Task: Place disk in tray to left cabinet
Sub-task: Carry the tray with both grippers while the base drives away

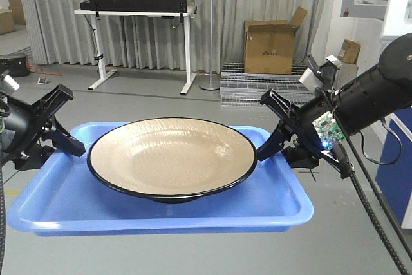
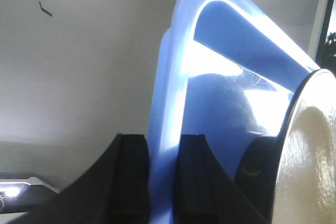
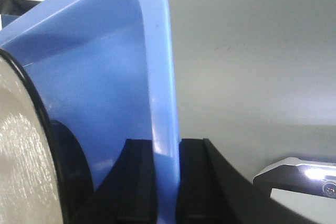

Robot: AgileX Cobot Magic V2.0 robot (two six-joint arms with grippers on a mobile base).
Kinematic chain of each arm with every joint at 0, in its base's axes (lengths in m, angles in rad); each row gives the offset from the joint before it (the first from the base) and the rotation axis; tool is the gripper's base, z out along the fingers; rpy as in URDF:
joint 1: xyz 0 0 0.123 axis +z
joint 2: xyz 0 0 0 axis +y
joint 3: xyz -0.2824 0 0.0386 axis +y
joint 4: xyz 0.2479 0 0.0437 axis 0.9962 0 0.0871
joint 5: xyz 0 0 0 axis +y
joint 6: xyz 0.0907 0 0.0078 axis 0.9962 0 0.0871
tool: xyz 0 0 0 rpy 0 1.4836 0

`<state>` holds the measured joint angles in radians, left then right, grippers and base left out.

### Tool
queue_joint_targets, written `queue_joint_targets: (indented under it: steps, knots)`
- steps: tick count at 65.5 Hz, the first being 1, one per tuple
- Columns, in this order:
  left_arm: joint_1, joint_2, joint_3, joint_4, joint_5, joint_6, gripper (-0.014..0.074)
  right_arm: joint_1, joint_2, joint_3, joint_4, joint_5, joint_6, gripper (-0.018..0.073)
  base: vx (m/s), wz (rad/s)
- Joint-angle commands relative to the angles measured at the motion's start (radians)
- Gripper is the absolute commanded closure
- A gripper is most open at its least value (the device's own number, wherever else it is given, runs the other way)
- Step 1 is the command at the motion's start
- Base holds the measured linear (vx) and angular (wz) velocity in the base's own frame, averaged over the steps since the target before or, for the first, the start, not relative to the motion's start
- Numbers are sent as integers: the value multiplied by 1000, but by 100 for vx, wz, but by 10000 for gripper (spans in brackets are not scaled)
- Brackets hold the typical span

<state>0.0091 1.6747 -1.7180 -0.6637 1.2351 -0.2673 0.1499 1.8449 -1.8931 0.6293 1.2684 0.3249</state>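
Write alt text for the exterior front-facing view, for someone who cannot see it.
A tan disk with a black rim sits in a blue tray, whose short ends are gripped by the left tool and the right tool. Behind are grey curtains, a white desk and a cardboard box.

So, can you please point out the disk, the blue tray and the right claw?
disk (image 1: 172, 151), front view, centre of its beige inside.
blue tray (image 1: 61, 201), front view, bare floor on its left side.
right claw (image 3: 165, 148), right wrist view, midway between the fingertips clamped on the tray rim.
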Motion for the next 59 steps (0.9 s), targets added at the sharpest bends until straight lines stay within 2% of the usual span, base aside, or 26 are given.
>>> queue_joint_targets:
  steps: [1,59]
  knots:
    - [-26,-49,-37,-203,20,-30,597,20,-57,-39,186,-38,14,561,67,-3]
    - [-26,-49,-37,-203,19,-30,597,20,-57,-39,187,-37,13,561,68,-1]
